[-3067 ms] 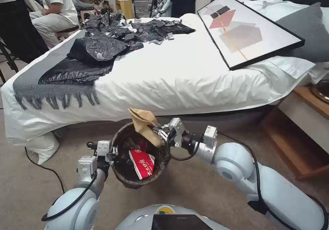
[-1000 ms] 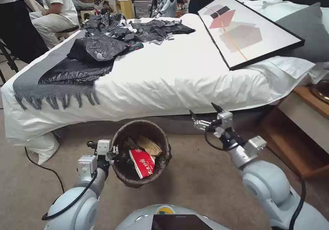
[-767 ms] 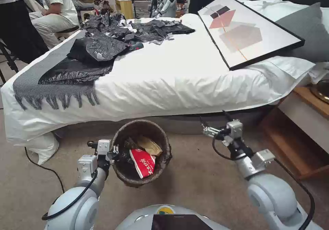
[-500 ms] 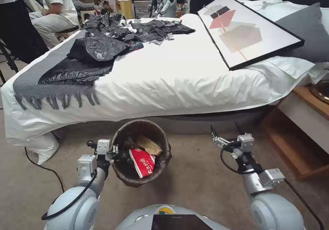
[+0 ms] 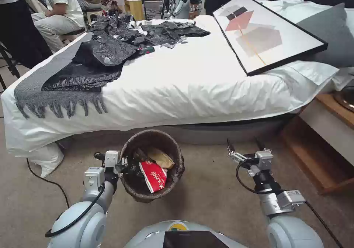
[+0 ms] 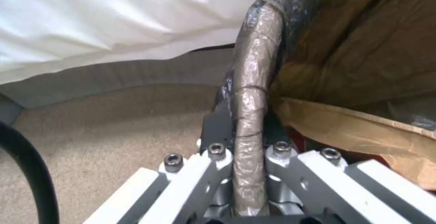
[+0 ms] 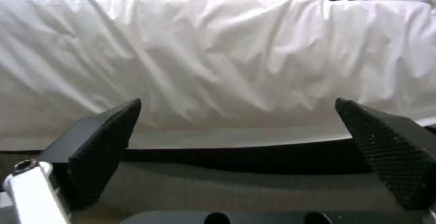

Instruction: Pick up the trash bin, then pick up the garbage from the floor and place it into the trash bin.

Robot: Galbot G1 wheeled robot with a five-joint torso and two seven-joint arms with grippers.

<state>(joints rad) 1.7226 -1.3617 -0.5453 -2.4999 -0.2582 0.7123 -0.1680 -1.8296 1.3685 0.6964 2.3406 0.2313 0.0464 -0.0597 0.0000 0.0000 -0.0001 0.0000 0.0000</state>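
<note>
On my left, the left gripper (image 5: 127, 165) is pinched on the bag-wrapped rim of the trash bin (image 5: 173, 146), one finger on each side of the rim (image 6: 249, 122) in the left wrist view. I count one bin, held over the carpet (image 5: 206, 200) just in front of the bed (image 5: 191, 82). Inside it I can make out two pieces of garbage: one red-white carton (image 5: 153, 176) leaning against the near wall and one tan paper piece (image 5: 161, 157) just behind it; darker bits beside them I cannot identify.

To the right, apart from the bin, the right gripper (image 5: 245, 148) hangs over bare carpet with its two fingers spread wide and nothing between them; in the right wrist view both black pads (image 7: 104, 145) face the bed's white sheet (image 7: 227, 57).

On the bed I see a heap of black plastic bags (image 5: 107, 52), one grey fringed throw (image 5: 40, 89) and one framed picture (image 5: 263, 30). One wooden bedside unit (image 5: 332, 144) stands at far right.
</note>
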